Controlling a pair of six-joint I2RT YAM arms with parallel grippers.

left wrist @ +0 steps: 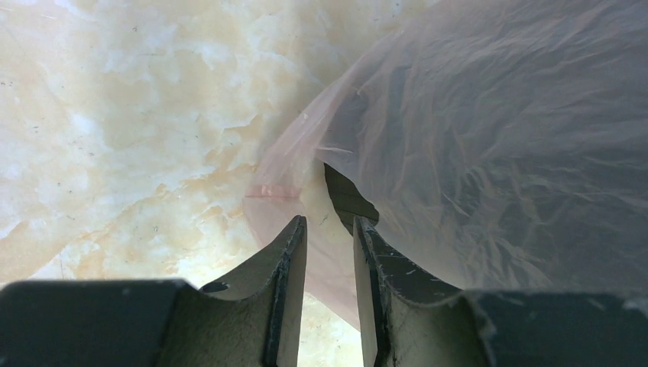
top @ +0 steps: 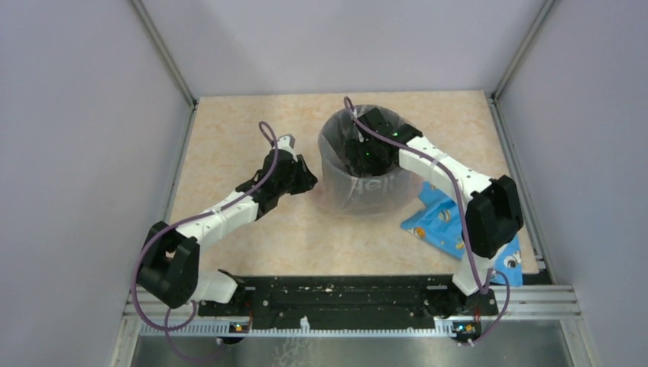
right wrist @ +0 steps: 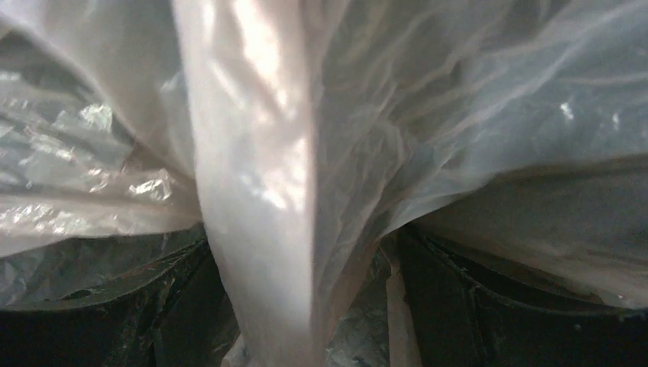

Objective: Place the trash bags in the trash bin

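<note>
Left pincer (left wrist: 329, 223) stands slightly parted and empty, low over the bench (top: 229, 130) beside the trash bin (left wrist: 345, 200), at the loose hem of the pink trash bag (left wrist: 497, 153). My right pincer (top: 361, 151) reaches down inside the bin, spread wide, a fold of film hanging unpinched between its jaws. The bag cloaks the bin's rim and outer wall.
</note>
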